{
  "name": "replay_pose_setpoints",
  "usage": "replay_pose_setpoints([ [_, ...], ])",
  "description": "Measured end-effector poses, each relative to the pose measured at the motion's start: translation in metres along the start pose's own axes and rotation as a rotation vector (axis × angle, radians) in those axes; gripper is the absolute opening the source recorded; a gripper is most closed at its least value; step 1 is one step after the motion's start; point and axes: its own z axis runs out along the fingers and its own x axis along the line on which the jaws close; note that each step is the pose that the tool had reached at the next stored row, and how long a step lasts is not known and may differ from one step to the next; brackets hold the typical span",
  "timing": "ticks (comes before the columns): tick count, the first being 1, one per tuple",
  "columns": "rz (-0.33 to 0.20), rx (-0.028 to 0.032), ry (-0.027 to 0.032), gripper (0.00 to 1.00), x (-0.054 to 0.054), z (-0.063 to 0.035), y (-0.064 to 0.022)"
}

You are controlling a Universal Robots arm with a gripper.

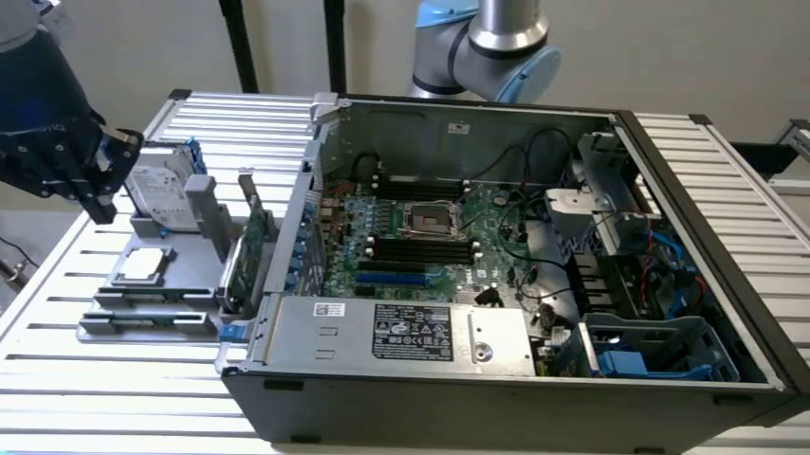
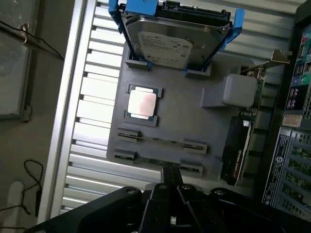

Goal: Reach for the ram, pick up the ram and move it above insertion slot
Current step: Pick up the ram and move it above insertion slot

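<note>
Two fingers of the gripper [image 1: 99,210] are pressed fully together with nothing between them; it holds nothing and touches nothing; in the exterior view it hangs at that view's left, over the table [image 1: 114,398], just beside the drive [image 1: 162,185] and up clear of the grey tray [image 1: 190,261]; in the wrist view the gripper [image 2: 171,177] shows as one dark closed pair of tips pointing toward the tray [image 2: 184,121].

The ram [image 1: 146,320] stands on its long edge in the holder at the tray's end farthest from the drive; in the wrist view the ram [image 2: 150,160] is a thin strip between two grey clips, near the closed tips; a second holder like it lies just beside, between the ram and the CPU [image 2: 142,103]; the CPU [image 1: 142,265] sits flat between those holders and the drive [image 2: 172,43].

A card [image 1: 253,246] stands upright at the tray's side nearest the open case [image 1: 379,417].
</note>
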Motion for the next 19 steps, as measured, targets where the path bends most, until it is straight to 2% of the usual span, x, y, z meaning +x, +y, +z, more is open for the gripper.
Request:
replay_pose_setpoints([
  [19, -0.345, 0.0045, 0.0134, 0.11, 0.0000, 0.0000, 0.0000],
])
